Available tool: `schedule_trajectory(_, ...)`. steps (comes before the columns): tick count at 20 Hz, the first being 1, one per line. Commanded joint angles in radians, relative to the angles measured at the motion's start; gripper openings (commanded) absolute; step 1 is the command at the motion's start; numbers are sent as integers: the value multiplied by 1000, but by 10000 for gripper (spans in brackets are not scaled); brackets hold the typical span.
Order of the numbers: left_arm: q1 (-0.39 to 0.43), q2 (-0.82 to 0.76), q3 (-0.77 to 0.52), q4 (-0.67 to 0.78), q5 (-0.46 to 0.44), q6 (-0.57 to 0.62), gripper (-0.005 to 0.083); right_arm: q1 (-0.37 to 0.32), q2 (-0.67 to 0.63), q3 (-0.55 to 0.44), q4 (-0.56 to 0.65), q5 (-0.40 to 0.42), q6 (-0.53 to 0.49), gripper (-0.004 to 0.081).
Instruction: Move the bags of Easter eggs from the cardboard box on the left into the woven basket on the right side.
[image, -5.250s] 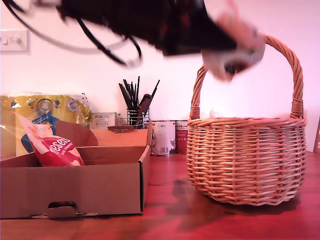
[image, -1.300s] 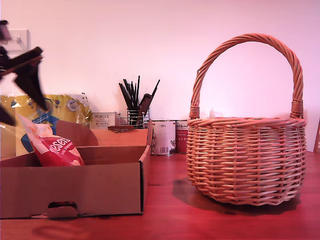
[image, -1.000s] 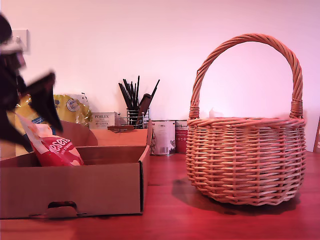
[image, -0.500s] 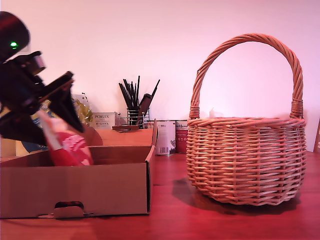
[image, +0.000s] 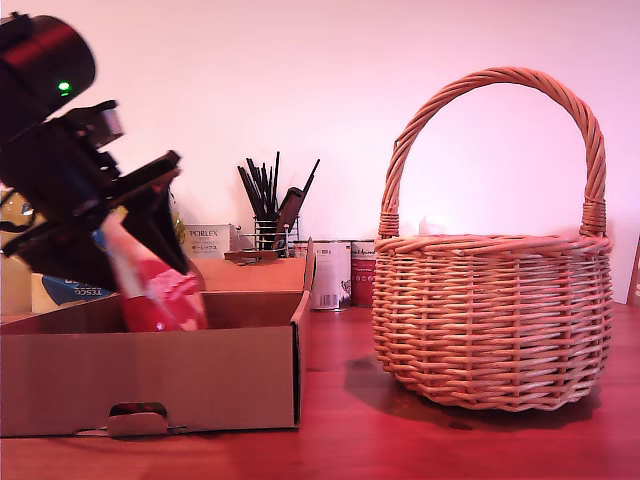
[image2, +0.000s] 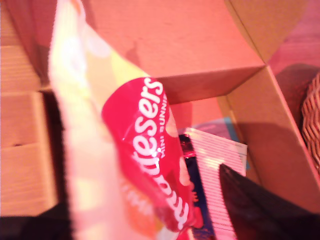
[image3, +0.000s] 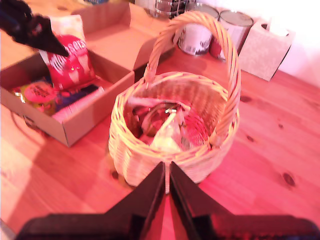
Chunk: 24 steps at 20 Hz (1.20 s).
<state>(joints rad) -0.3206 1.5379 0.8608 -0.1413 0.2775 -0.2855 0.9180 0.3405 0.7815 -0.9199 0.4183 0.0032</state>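
While my first claw (image: 150, 240) straddles the red-and-white bag (image2: 150, 165) over the cardboard box (image: 150, 370), its two dark fingers sit either side of the crinkly plastic, pinching it near its upper end. That bag stands tilted inside the box at the exterior view's left, its lower end below the box's front wall. Beneath it in the box lie a blue-purple bag (image2: 192, 175) and a white printed card (image2: 217, 160); the second wrist view also shows a round pink-and-yellow packet (image3: 37, 93) there. My second claw (image3: 166, 192) hangs above the table (image3: 260, 130) with its fingers pressed together and nothing between them, looking down on the woven basket (image3: 150, 155). Crinkly bags (image3: 167, 131) already lie inside that basket. It stands at the exterior view's right, apart from the box. Behind, tins (image: 328, 275) and a holder of dark utensils (image: 270, 205) line the wall.
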Motion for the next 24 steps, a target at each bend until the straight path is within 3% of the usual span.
schedule_trajectory(1, -30, 13, -6, 10, 1, 2, 385, 5, -3, -15, 16, 0, 9, -13)
schedule_trajectory(4, -73, 52, -6, 7, -40, 4, 354, 5, -3, -15, 18, 0, 8, -13)
schedule_trajectory(7, -108, 74, -6, 8, -156, 4, 361, 5, -3, -15, 18, 0, 8, -13)
schedule_trajectory(10, -124, 96, -6, 25, -186, 5, 361, 5, -3, -15, 19, 0, 8, -13)
schedule_trajectory(13, -124, 119, -6, 37, -190, 5, 312, 5, -3, -15, 23, 0, 8, -13)
schedule_trajectory(17, -124, 118, -5, 87, -192, 5, 52, 5, -3, -15, 26, 0, 8, -13)
schedule_trajectory(21, -124, 114, 31, 87, -162, 5, 45, 5, -3, -15, 26, 0, 8, -13)
schedule_trajectory(24, -124, 76, 69, 32, -64, 4, 39, 5, -3, -15, 25, 0, 8, -13)
